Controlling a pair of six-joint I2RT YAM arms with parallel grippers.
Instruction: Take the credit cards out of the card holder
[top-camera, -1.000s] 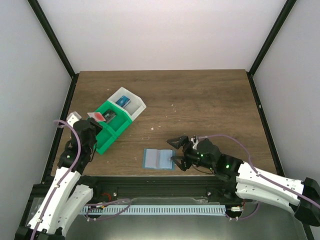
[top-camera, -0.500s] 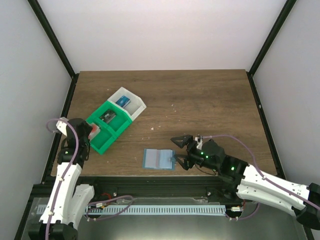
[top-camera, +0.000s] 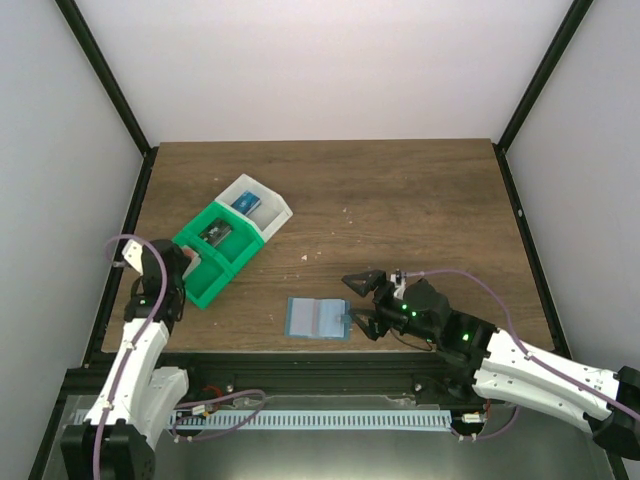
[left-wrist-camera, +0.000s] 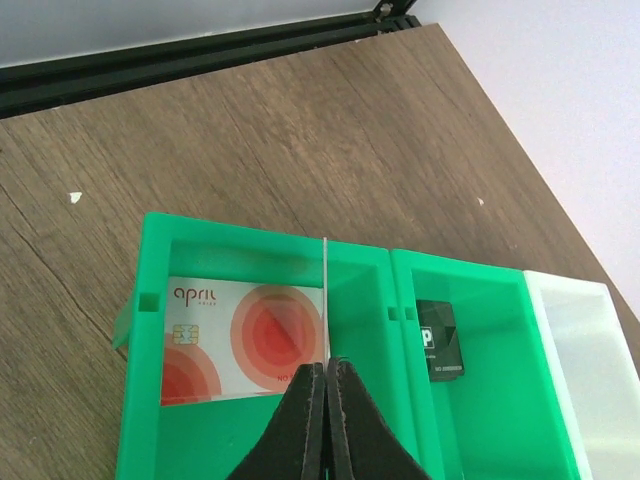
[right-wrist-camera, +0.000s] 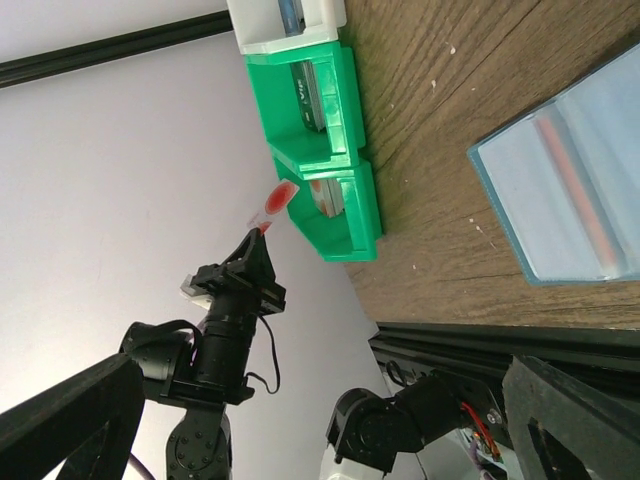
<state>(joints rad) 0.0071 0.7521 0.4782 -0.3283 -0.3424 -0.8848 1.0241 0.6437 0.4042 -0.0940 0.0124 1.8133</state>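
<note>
The card holder (top-camera: 317, 318) lies open and flat near the table's front edge; in the right wrist view a reddish strip shows inside the card holder (right-wrist-camera: 530, 190). My left gripper (left-wrist-camera: 327, 366) is shut on a credit card (left-wrist-camera: 326, 300), seen edge-on and held upright over the green tray's end compartment. Another credit card (left-wrist-camera: 235, 335), white with red rings, lies flat in that compartment. From above, the left gripper (top-camera: 186, 257) sits at the tray's near left end. My right gripper (top-camera: 360, 303) stands open just right of the holder, holding nothing.
The green tray (top-camera: 207, 295) lies diagonally at the table's left, with a white end section (top-camera: 268, 197) holding a blue item. A small black object (left-wrist-camera: 437, 340) rests in the middle green compartment. Black frame rails run along the table's left and front edges.
My left gripper has carried the card down and toward the tray's near left compartment. The right gripper has drawn slightly right, off the holder's edge.
</note>
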